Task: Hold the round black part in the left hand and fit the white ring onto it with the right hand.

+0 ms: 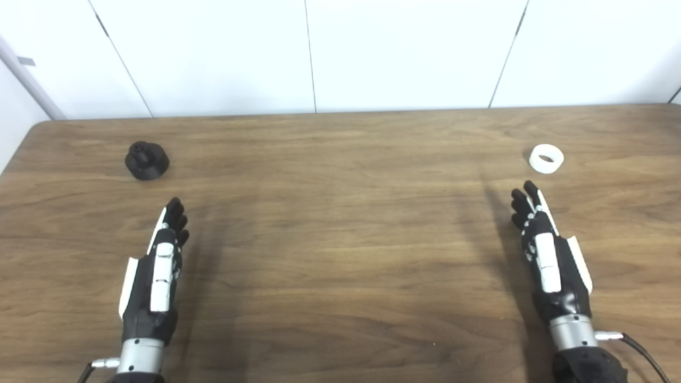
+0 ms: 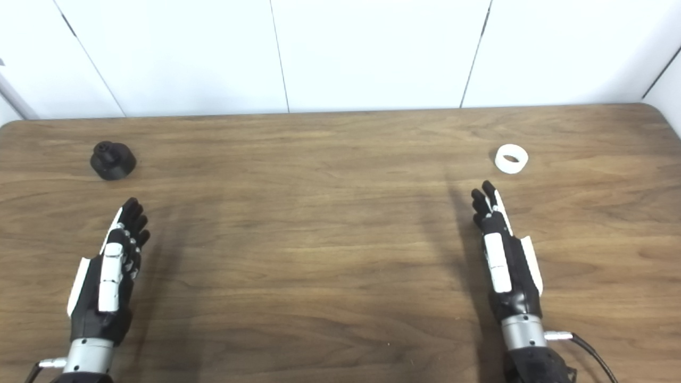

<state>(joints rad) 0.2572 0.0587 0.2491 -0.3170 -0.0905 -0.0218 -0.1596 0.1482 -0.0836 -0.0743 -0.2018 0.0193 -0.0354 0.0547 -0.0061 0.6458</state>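
Both hands (left (image 1: pixel 154 271), right (image 1: pixel 548 250)) spread, empty; only right-eye view shows table's right corner.

Table (image 1: pixel 340 239): wood-grain, smooth, low sheen. Round black part (image 1: pixel 147 159): matt plastic. White ring (image 1: pixel 546 158): matt, smooth plastic.

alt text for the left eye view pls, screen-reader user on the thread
Two robot hands, the left robot hand and the right robot hand, are stretched out open and empty over a wooden table. A round black part sits beyond the left one and a white ring beyond the right, neither touched.
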